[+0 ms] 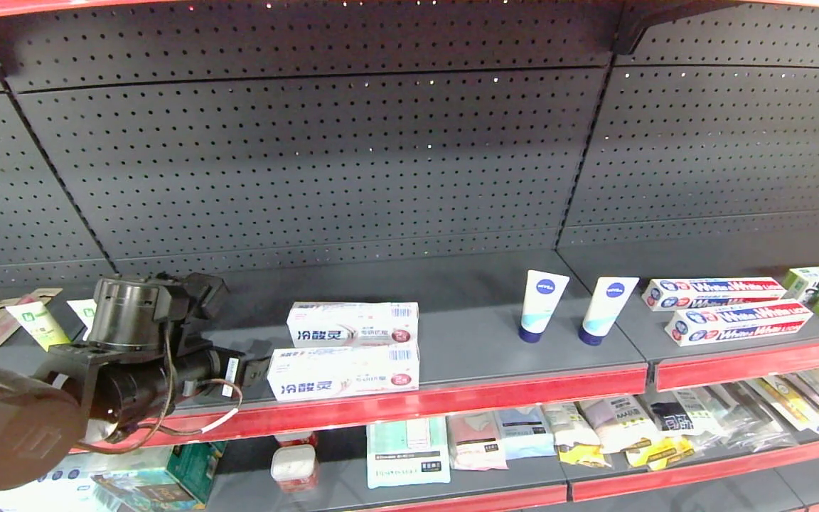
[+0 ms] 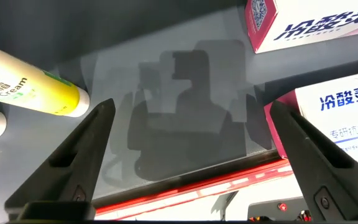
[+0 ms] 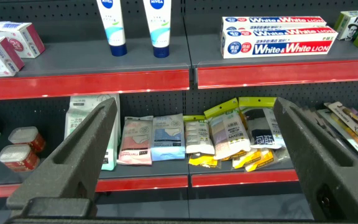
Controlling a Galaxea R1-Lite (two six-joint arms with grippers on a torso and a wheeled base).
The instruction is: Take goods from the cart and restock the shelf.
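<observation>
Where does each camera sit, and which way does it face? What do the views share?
Head view: on the head, facing forward and down at the shelf; left arm at lower left.
Left wrist view: on the left wrist, close to the shelf; open left gripper frames it.
Right wrist view: on the right wrist, facing two shelf levels; open right gripper frames it.
Shared: white toothpaste boxes in all three.
</observation>
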